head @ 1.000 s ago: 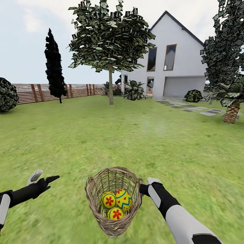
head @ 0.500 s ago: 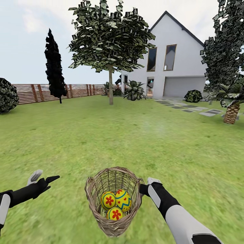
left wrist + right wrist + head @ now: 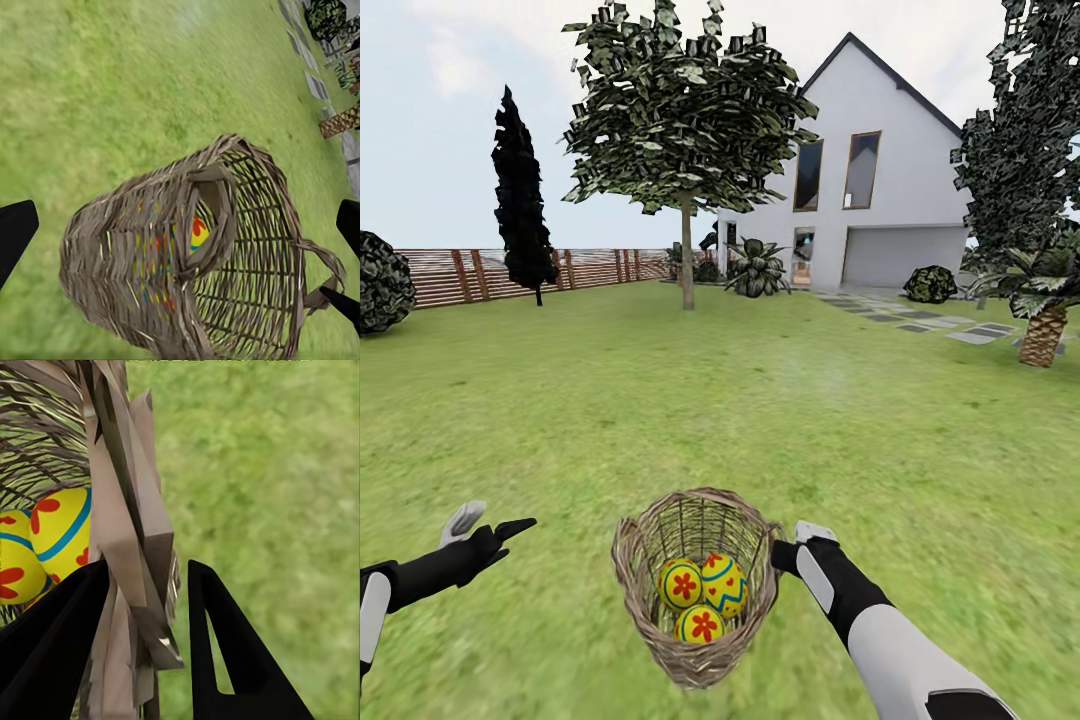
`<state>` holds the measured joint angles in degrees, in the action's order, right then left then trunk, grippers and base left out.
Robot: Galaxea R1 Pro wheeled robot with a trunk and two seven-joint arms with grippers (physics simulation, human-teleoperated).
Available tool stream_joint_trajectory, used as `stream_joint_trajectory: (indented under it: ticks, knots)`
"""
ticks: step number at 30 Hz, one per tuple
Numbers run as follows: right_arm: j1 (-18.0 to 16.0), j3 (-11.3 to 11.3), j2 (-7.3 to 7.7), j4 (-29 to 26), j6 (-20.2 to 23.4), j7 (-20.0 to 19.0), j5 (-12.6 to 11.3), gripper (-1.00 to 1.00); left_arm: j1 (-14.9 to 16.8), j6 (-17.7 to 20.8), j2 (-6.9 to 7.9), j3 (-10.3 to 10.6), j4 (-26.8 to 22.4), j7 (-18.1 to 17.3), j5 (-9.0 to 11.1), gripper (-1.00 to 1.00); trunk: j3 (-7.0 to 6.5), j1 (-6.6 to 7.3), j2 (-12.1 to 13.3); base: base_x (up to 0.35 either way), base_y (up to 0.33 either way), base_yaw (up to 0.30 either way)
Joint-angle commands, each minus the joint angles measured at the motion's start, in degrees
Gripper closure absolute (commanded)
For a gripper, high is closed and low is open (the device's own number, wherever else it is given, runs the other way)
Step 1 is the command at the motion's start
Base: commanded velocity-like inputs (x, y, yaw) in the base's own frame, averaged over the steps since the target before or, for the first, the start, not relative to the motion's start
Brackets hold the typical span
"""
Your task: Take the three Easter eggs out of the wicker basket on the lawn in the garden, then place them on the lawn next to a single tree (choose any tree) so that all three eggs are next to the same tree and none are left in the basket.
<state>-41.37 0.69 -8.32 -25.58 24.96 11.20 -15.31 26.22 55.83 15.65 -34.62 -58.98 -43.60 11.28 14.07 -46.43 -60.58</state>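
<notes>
The jaws of the right gripper [image 3: 142, 607] pinch the wicker basket [image 3: 695, 590] rim, the left gripper [image 3: 488, 528] is spread, three eggs [image 3: 703, 595] inside; next, I judge, carry it to the tree [image 3: 686, 250].

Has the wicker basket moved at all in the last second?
Yes, slightly. In the head view the wicker basket has risen a little toward the tree, which stays put, with the right claw at its rim.
</notes>
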Motion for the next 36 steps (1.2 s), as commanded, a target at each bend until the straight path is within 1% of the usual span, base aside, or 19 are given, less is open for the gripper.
stream_joint_trajectory:
  ticks: [1,36]
  knots:
    - [-0.03,0.10,-0.03,-0.11,0.20,0.38,-0.68,1.00,0.06,0.24,-0.01,-0.09,0.00,-0.25,-0.09,-1.00,-0.11,0.22,0.36,0.000,0.000,0.000]
    - [-0.03,0.17,-0.03,-0.10,0.09,0.40,-0.68,1.00,0.06,0.24,0.07,-0.10,0.00,-0.25,-0.08,-1.00,-6.39,7.91,14.40,0.000,0.000,0.000]
